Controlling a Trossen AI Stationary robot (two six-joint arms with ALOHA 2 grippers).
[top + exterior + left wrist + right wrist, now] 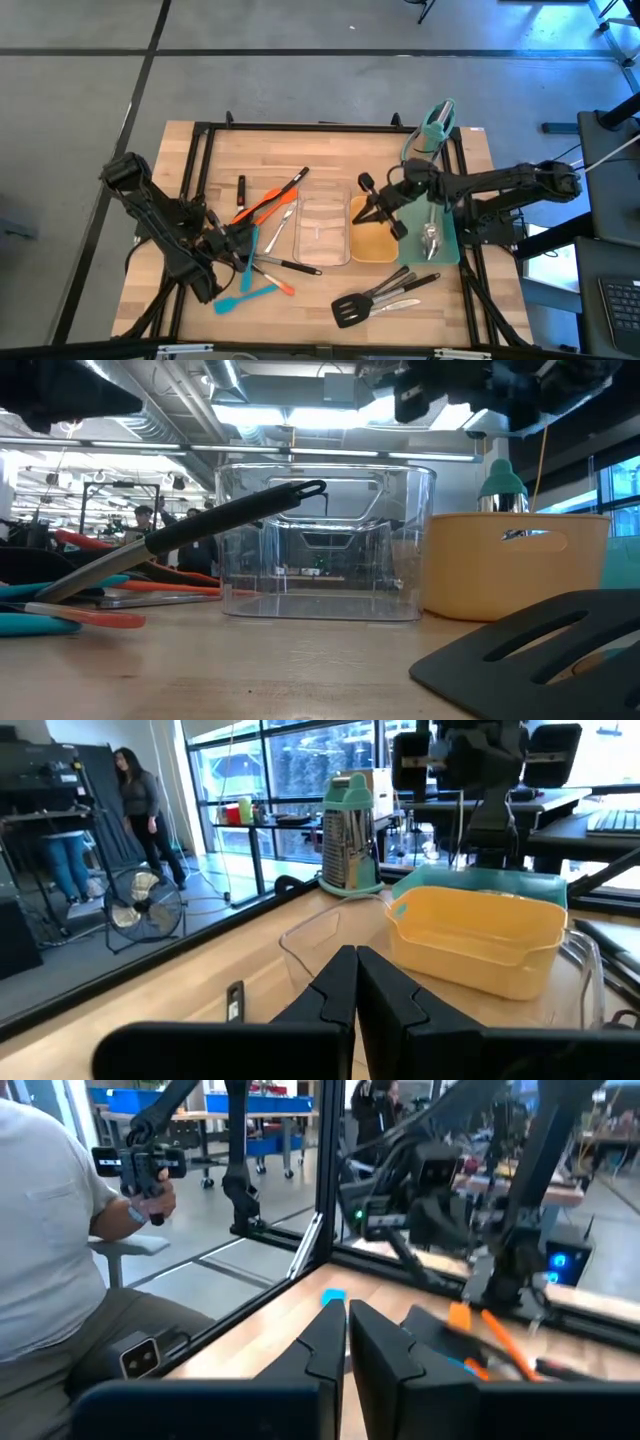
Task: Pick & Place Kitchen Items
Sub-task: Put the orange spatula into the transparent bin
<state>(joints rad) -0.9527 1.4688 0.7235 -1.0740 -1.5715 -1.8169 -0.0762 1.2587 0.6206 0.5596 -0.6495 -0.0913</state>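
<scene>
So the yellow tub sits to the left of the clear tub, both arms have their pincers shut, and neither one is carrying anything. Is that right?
Not quite. In the high view the yellow tub sits to the right of the clear tub, touching its side. The rest holds: the left pincer and the right pincer are both shut, and neither carries anything.

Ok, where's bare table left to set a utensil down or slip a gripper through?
Bare wood lies along the far edge of the table, behind the clear tray, and at the near edge between the blue spatulas and black turners. Crowded: the utensil pile around the left gripper, and the yellow tray under the right gripper.
</scene>
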